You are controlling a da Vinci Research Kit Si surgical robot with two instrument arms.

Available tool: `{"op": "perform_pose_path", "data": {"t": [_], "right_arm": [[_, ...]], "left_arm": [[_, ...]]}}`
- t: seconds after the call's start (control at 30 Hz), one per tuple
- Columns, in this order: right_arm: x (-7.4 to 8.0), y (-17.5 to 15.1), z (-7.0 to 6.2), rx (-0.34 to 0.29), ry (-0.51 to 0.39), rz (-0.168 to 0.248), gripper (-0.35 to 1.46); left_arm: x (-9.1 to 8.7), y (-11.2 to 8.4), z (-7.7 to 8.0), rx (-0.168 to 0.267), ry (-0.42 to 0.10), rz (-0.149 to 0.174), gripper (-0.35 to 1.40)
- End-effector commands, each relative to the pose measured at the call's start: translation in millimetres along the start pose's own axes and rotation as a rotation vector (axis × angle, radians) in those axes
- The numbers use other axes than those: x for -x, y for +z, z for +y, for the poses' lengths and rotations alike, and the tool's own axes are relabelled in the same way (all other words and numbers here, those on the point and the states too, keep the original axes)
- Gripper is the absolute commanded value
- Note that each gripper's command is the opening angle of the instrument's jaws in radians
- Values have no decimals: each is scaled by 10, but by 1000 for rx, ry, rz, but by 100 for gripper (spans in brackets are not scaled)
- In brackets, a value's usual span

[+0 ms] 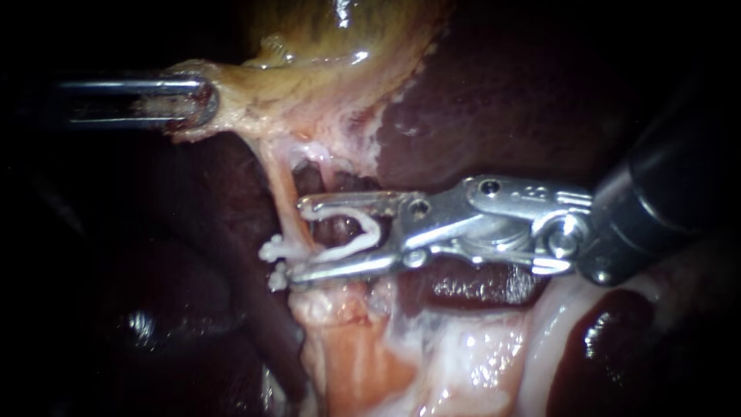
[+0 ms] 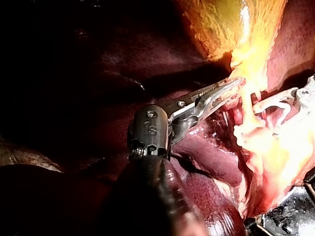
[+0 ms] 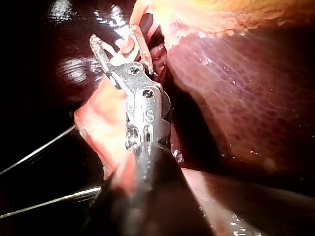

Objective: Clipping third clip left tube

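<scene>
The dark maroon, glistening liver (image 1: 502, 93) fills most of my view, with the yellow-green gallbladder (image 1: 324, 38) lying against its upper part. My right instrument (image 1: 299, 241), silver-tipped on a black shaft, reaches in across the liver. Its hand stands wide, the two jaws holding an open white V-shaped plastic clip (image 1: 370, 228), one leg seated against each jaw. My left instrument (image 1: 202, 100), a slim steel shaft, has its hand closed on the pale fringe at the gallbladder's neck.

The left tube (image 1: 284, 189), a thin pinkish strand, runs from that neck down towards the pale tissue below. Its long axis crosses the right jaws roughly square. It sits right at their mouth, level with the tips and not yet deep in the clip's bend. I judge the right hand must go a little farther across the tube before closing. Two small white knobs (image 1: 272, 251) sit beside the lower jaw's tip; they may be clips already on the tube.
</scene>
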Motion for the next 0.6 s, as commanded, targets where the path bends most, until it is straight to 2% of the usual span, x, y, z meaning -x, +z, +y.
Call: {"op": "perform_pose_path", "data": {"t": [0.03, 0.23, 0.47, 0.6], "right_arm": [[5, -2, 5, 6, -1, 1, 50], [10, 0, 24, 25, 0, 4, 50], [1, 21, 30, 31, 3, 6, 50], [-6, 35, 34, 23, 4, 21, 50]], "left_arm": [[0, 0, 0, -1, 1, -1, -35], [0, 2, 1, -2, 1, 0, -35], [0, 3, 2, -3, 1, 0, -35], [0, 4, 3, -3, 1, 1, -35]]}}
